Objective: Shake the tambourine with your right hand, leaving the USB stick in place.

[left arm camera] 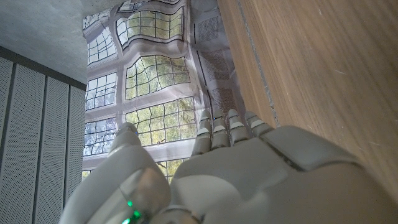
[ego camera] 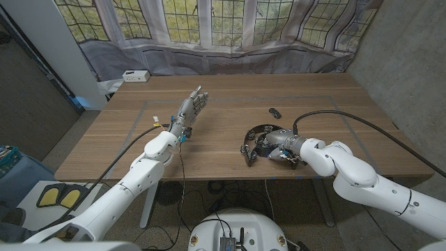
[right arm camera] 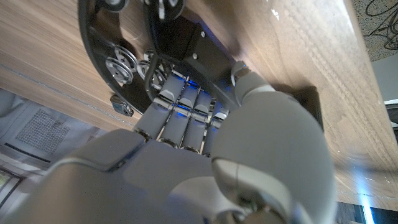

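The left hand, a pale grey moulded unit, is occupying the lower part of the left wrist view, with its fingers reaching out straight and close together, gripping nothing, and its thumb standing apart from them. A green indicator light is glowing near the thumb base. The brown wood-grain table surface is running alongside the fingers, and a printed backdrop of leaded window panes with green foliage is hanging beyond them, next to a grey perforated wall panel.
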{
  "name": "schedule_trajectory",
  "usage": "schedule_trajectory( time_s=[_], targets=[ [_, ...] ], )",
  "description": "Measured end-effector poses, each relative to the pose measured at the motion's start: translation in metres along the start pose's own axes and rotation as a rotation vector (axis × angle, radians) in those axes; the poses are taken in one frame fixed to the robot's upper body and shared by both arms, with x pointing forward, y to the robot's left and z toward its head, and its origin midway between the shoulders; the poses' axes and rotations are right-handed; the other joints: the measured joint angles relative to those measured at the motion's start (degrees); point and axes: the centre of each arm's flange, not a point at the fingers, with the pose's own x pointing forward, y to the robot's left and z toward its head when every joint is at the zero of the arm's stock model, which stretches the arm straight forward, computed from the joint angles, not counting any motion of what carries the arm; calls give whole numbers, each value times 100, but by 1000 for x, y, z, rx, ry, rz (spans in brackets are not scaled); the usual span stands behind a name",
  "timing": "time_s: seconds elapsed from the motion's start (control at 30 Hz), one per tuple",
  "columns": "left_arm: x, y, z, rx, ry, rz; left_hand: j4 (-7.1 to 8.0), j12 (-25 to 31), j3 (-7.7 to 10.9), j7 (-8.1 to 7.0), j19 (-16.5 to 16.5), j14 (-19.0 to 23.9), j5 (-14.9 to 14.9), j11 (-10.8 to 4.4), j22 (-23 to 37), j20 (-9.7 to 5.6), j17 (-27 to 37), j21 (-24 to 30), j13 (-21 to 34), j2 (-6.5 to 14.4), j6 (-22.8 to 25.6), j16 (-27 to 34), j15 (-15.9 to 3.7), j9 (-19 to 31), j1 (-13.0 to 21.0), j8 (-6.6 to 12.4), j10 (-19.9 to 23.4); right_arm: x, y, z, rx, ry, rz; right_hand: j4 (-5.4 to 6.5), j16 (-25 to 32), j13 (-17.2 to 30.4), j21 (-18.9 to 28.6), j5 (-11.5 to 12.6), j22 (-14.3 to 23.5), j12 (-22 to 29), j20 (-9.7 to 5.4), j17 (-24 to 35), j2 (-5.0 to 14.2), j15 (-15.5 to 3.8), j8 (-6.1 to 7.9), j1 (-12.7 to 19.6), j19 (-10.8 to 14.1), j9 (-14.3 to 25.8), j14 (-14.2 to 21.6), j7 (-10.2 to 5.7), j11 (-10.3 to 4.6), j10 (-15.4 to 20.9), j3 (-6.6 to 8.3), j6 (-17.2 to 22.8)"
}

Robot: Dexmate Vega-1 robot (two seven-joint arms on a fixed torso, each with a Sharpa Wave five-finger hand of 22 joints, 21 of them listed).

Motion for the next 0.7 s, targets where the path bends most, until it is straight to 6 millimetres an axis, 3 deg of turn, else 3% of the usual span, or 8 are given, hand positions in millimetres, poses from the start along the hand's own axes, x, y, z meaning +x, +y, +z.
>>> schedule_trajectory(
  time_s=[0.5,0.7],
  targets=[
    [3,1,1,1,-1,-4,0,0,0,0,0,0,0,0,0,0,0,0,0,0,0,0,0,0,0,0,0,1,4,-2,-5,26,30,-8,-54,-27,-128,-31,1,-42,51,-22,-96,88,-22,-154,-154,0,-330,4,-13,-420,-86,-518],
    [4,1,1,1,-1,-6,0,0,0,-21,0,0,0,0,0,0,0,0,0,0,21,0,0,0,0,0,0,0,4,-2,-8,32,32,-29,-98,-18,-234,-31,-28,-44,112,-63,-143,142,-44,-201,-316,0,-578,11,55,-606,-107,-853]
  ],
)
